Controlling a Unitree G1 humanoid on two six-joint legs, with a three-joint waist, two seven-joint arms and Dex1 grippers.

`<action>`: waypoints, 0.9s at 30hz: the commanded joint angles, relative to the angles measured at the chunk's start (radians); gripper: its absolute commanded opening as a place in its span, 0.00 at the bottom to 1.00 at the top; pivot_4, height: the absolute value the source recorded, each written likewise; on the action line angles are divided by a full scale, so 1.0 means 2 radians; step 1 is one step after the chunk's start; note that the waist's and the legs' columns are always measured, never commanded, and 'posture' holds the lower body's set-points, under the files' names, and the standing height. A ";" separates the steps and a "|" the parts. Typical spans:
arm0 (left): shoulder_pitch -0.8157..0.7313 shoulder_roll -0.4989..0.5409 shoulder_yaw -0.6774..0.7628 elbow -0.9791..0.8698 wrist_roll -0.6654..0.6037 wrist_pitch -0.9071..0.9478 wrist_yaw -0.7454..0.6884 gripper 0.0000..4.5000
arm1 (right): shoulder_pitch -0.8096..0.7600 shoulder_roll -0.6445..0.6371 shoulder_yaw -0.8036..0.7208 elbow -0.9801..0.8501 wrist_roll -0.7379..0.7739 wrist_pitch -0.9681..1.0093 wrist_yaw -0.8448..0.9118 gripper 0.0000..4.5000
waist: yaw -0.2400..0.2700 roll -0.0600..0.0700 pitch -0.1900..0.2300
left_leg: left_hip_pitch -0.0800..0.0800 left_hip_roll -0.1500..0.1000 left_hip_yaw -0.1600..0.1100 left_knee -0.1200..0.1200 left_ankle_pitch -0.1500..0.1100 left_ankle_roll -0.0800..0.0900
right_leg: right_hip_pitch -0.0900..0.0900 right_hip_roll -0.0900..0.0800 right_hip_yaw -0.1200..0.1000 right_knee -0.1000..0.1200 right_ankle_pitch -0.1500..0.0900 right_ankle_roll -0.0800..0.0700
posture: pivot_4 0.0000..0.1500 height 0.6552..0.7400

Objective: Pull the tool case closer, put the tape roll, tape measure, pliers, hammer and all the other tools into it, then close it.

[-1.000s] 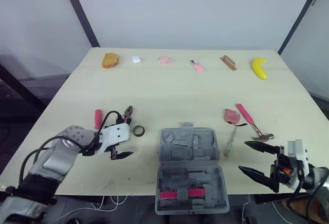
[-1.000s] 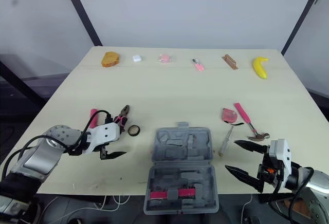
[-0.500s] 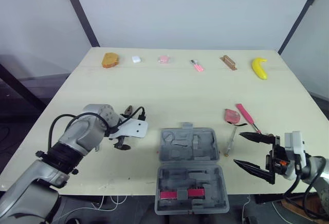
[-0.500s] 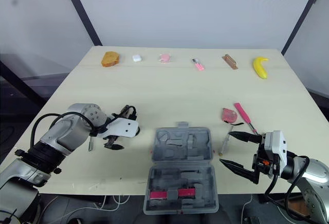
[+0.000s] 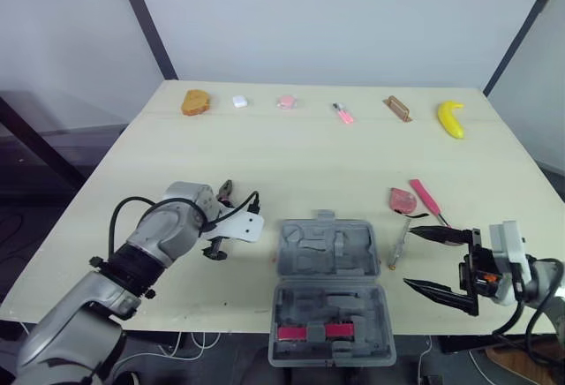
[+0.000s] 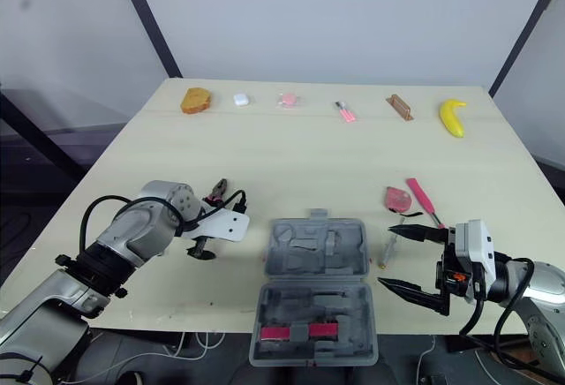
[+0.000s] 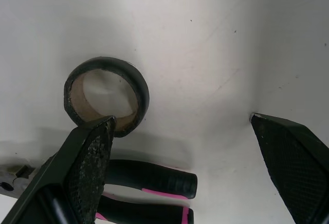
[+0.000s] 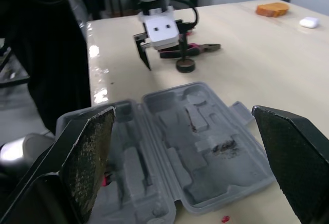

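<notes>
The grey tool case lies open at the table's near edge, with a pink-and-black tool in its near half. My left gripper stands open over the black tape roll; one fingertip overlaps the roll's rim. The pliers with pink-and-black handles lie just beside the roll. My right gripper is open right of the case, holding nothing. Beyond it lie the screwdriver, the red tape measure and the pink-handled hammer.
Along the table's far edge lie a brown bread-like lump, a small white object, a pink object, a small pink tool, a brown block and a banana.
My left gripper turned and moved slightly to over the tape roll. My right gripper rose slightly and edged toward the case. The camera shifted a little.
</notes>
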 commanded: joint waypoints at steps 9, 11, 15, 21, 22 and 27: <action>-0.032 -0.027 -0.013 0.043 0.017 -0.025 0.006 0.37 | -0.009 0.001 0.003 -0.009 -0.010 -0.017 0.002 1.00 | 0.006 0.000 0.000 | 0.000 0.000 0.000 0.001 0.000 0.000 | 0.000 0.000 0.000 0.001 0.000 0.000 | 1.00 1.00; -0.037 -0.031 -0.015 0.051 0.020 -0.030 0.008 0.06 | -0.008 0.002 0.004 -0.008 -0.012 -0.020 0.003 1.00 | 0.008 0.000 0.000 | 0.000 0.000 0.000 0.001 0.000 0.000 | 0.000 0.000 -0.001 0.001 0.000 0.000 | 1.00 1.00; -0.046 -0.037 -0.017 0.065 0.022 -0.043 0.008 0.00 | -0.010 0.004 0.006 -0.007 -0.014 -0.021 0.003 1.00 | 0.008 0.000 0.000 | 0.000 0.000 -0.001 0.002 0.000 0.000 | 0.001 0.000 -0.001 0.000 0.000 0.000 | 1.00 1.00; -0.051 -0.020 -0.001 0.019 0.000 -0.044 -0.040 0.00 | -0.012 0.006 0.009 -0.003 -0.017 -0.024 0.003 1.00 | 0.008 0.000 0.000 | 0.000 0.000 -0.001 0.003 0.000 0.000 | 0.001 0.000 -0.001 0.000 0.000 0.000 | 1.00 1.00; -0.051 -0.016 0.003 0.006 -0.005 -0.041 -0.050 0.00 | -0.012 0.006 0.009 -0.002 -0.018 -0.025 0.004 1.00 | 0.007 0.000 0.000 | 0.000 0.000 -0.001 0.003 0.000 0.000 | 0.001 0.000 -0.001 0.000 0.000 0.000 | 1.00 1.00; -0.051 -0.005 0.023 -0.053 -0.040 -0.009 -0.092 0.00 | -0.015 0.007 0.010 0.006 -0.018 -0.029 0.006 1.00 | 0.007 0.000 0.000 | 0.000 0.000 -0.001 0.003 0.000 0.000 | 0.001 0.000 -0.001 0.000 0.000 0.000 | 1.00 1.00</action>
